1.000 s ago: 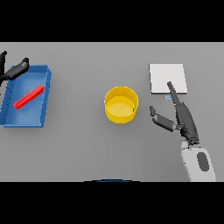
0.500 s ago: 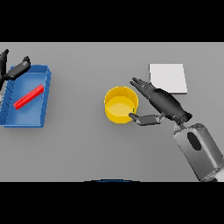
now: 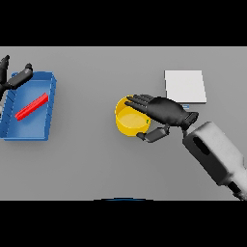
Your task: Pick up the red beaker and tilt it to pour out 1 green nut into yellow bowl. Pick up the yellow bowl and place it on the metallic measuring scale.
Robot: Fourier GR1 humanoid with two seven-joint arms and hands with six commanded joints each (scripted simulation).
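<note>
The right hand point(image 3: 166, 112) reaches in from the 4 o'clock corner on its white and grey arm and lies across the right side of the yellow bowl point(image 3: 127, 118). Its fingers stretch over the rim and part of the opening, pointing toward 9 o'clock, while the thumb curls under at the bowl's outer wall near 5 o'clock, so the hand is still open around the bowl's right edge. The hand hides that side of the rim and wall, and the bowl is standing on the grey table point(image 3: 96, 164). A tiny green speck shows between the fingers and the thumb on the bowl's inside (too small to say what it is).

The metallic measuring scale point(image 3: 185, 86), a pale square plate, lies at about 2 o'clock from the bowl, just beyond the back of the hand; its lower front edge is partly covered by the wrist.

Well apart at 9 o'clock sits a blue tray point(image 3: 47, 91), cut by the left edge of the view. Inside it lies a slim red object point(image 3: 32, 106), tilted diagonally; its shape is hard to read as a beaker. The left hand point(image 3: 17, 78) shows at the tray's upper left corner, partly cut off, fingers loosely spread and holding nothing.
</note>
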